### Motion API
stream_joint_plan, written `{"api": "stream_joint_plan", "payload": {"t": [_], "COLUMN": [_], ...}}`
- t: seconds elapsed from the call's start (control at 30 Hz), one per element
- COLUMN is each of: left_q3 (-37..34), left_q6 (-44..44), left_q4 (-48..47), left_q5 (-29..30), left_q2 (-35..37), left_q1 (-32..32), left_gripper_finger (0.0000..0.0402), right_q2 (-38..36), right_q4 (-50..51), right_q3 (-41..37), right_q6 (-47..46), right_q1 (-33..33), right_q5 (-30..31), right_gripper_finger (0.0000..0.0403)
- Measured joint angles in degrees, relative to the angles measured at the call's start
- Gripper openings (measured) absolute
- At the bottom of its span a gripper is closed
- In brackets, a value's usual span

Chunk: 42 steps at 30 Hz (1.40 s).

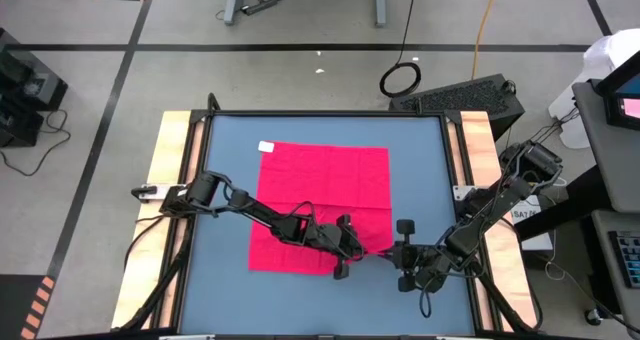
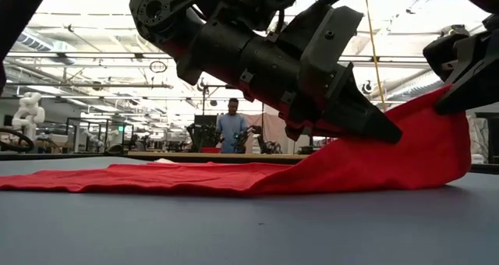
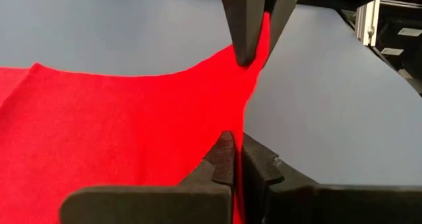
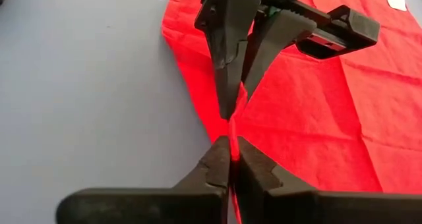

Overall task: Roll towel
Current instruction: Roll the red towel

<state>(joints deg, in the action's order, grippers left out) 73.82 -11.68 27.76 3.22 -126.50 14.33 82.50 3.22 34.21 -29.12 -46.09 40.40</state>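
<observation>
From above, the towel [image 1: 325, 205] lies on the table [image 1: 220, 195]. Down low, its near corner is lifted, pinched by both left gripper [image 1: 352, 248] and right gripper [image 1: 395, 250]. A person [image 2: 231, 127] stands beyond.

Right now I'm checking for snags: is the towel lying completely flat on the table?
No: in the low view the towel rises off the table at one corner, pinched by the left gripper and the right gripper.
</observation>
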Motion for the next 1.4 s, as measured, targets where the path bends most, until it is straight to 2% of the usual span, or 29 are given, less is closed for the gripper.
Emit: {"api": "stream_joint_plan", "payload": {"t": [0.13, 0.3, 0.37, 0.5, 0.6, 0.7, 0.83, 1.0, 1.17, 1.3, 1.4], "left_q3": [0.0, -0.04, -0.04, -0.02, -0.28, -0.28, -0.32, -0.35, -1.1, -4.39, -6.31], "left_q6": [-0.02, -3.07, -4.85, -6.08, -8.75, -13.46, -20.93, -30.58, -39.69, -45.24, -46.51], "left_q4": [0.32, -3.56, -9.47, -27.37, -40.84, -53.39, -67.4, -80.72, -86.66, -85.7, -80.87], "left_q5": [-0.37, -3.95, -5.18, -5.05, -0.19, 7.63, 16.97, 23.01, 25.66, 26.0, 25.97], "left_q2": [0.02, 1.62, 3.8, 9.09, 12.54, 15.77, 18.95, 20.87, 21.87, 21.84, 21.81], "left_q1": [0.05, 0.44, 0.95, 3.2, 6.32, 10.22, 16.39, 25.09, 32.65, 36.17, 37.37], "left_gripper_finger": [0.0041, 0.0102, 0.0125, 0.0149, 0.0152, 0.0153, 0.0153, 0.0153, 0.0153, 0.0153, 0.0153], "right_q2": [0.0, -0.06, -0.41, -2.14, -3.63, -5.72, -8.45, -10.22, -10.62, -10.67, -10.67], "right_q4": [0.01, 1.44, 2.86, 4.7, 5.93, 7.81, 11.06, 14.15, 16.79, 18.13, 19.36], "right_q3": [-0.01, -0.02, 0.01, -0.02, 0.01, -0.02, -0.01, 0.01, 0.01, 0.01, -0.01], "right_q6": [-0.31, -2.67, -4.61, -6.6, -7.3, -8.77, -9.4, -9.22, -9.26, -9.27, -9.76], "right_q1": [0.0, 0.0, 0.0, 0.15, 0.75, 1.86, 3.93, 6.24, 7.44, 8.19, 8.82], "right_q5": [0.0, 0.06, 0.21, 0.86, 3.92, 7.43, 9.18, 9.02, 8.82, 8.96, 8.96], "right_gripper_finger": [0.0002, 0.0001, 0.0001, 0.0001, 0.0001, 0.0, 0.0, 0.0, 0.0, 0.0, 0.0]}}
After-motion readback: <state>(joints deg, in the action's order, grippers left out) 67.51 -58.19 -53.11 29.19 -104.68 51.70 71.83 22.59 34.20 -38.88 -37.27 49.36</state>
